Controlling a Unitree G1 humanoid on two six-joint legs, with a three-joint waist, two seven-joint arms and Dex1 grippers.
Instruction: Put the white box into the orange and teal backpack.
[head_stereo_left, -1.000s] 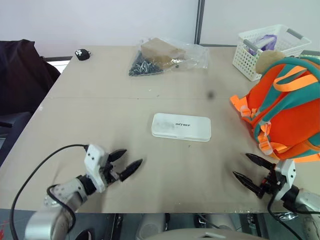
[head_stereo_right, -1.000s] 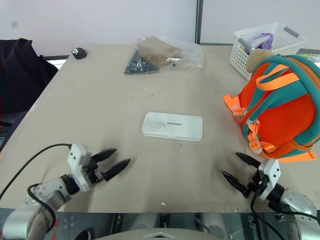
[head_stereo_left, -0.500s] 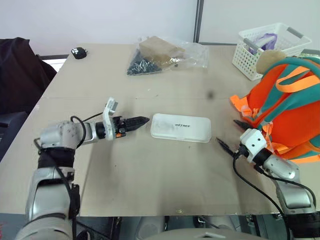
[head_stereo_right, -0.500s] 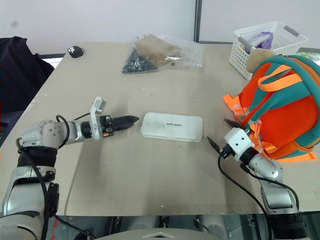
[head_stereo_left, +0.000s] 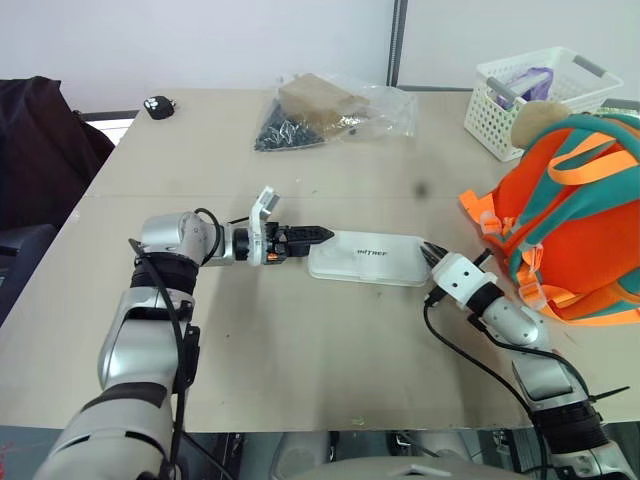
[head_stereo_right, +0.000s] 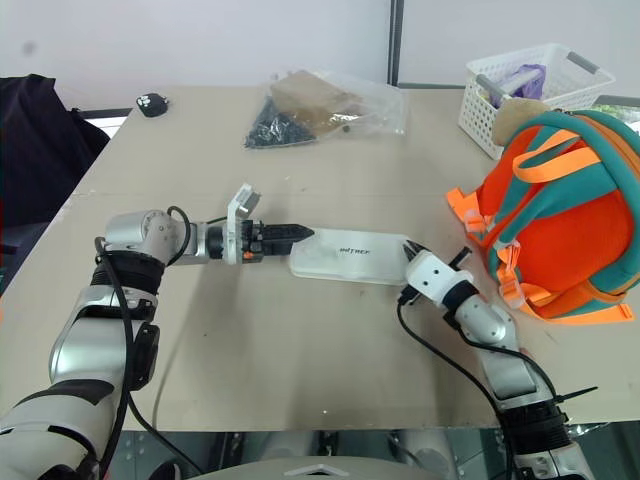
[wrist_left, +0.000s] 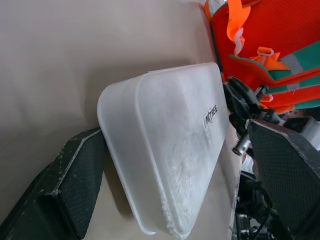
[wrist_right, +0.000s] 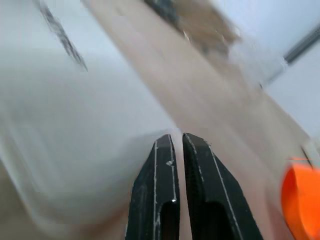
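Both tools now at white box (head_stereo_left: 367, 257) ends, basket (head_stereo_left: 535, 100) holding purple item

The right gripper (wrist_right: 176, 145) has its two black jaws pressed together, tips resting at the edge of the white box (wrist_right: 65, 125), which lies blurred on the tan bench (wrist_right: 200, 95). A patch of the orange backpack (wrist_right: 300, 195) shows beside the jaws.

White box (head_stereo_left: 368, 258) flat beside upright backpack (head_stereo_left: 572, 220)
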